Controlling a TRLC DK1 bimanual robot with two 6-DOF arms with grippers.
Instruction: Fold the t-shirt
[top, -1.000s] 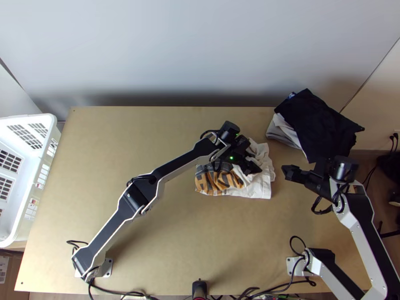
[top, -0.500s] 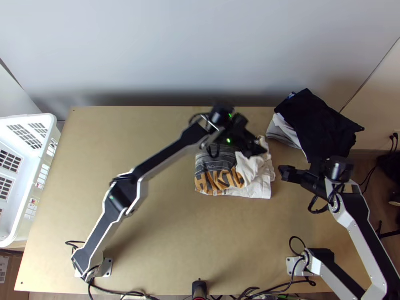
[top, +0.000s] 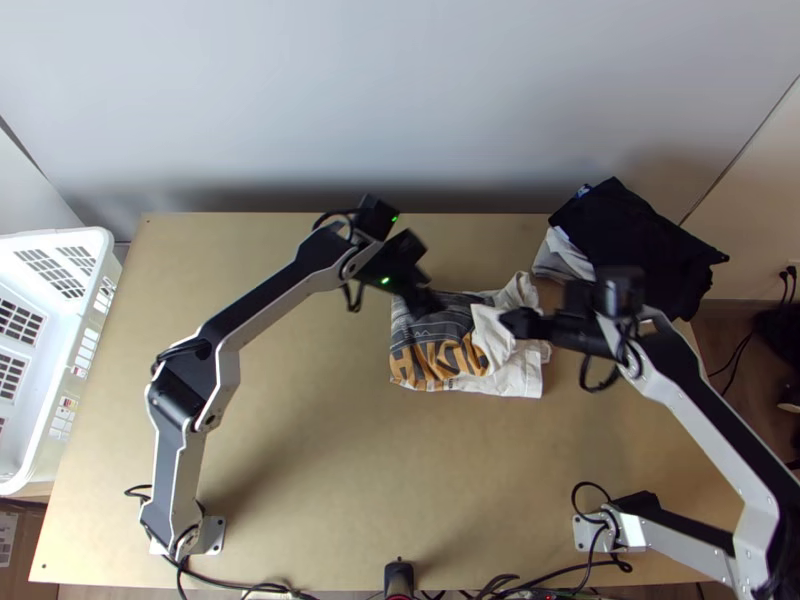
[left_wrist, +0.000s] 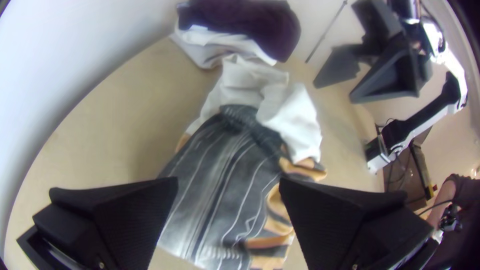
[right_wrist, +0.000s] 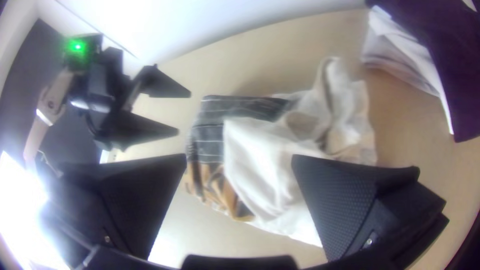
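Note:
In the top view my left gripper (top: 425, 305) hovers over the upper left edge of the t-shirt (top: 432, 332). My right gripper (top: 512, 322) is above the shirt's white right part. The shirt lies folded into a compact bundle, its grey striped part with orange letters at the left and rumpled white cloth at the right. In the left wrist view my left gripper (left_wrist: 228, 192) is open above the grey part of the shirt (left_wrist: 220, 175). The right wrist view shows my right gripper (right_wrist: 239, 167) open over the white cloth (right_wrist: 260, 160), nothing between its fingers.
A pile of dark and light clothes (top: 635, 245) lies at the table's far right corner. A white basket (top: 60, 350) stands beyond the left edge. Bare wood (top: 330, 450) extends in front of the shirt. A person's arm (left_wrist: 445, 200) appears in the left wrist view.
My left gripper has moved left from the white cloth to the grey part. My right gripper has come in leftward from beside the shirt. The white cloth's upper part stands somewhat differently bunched.

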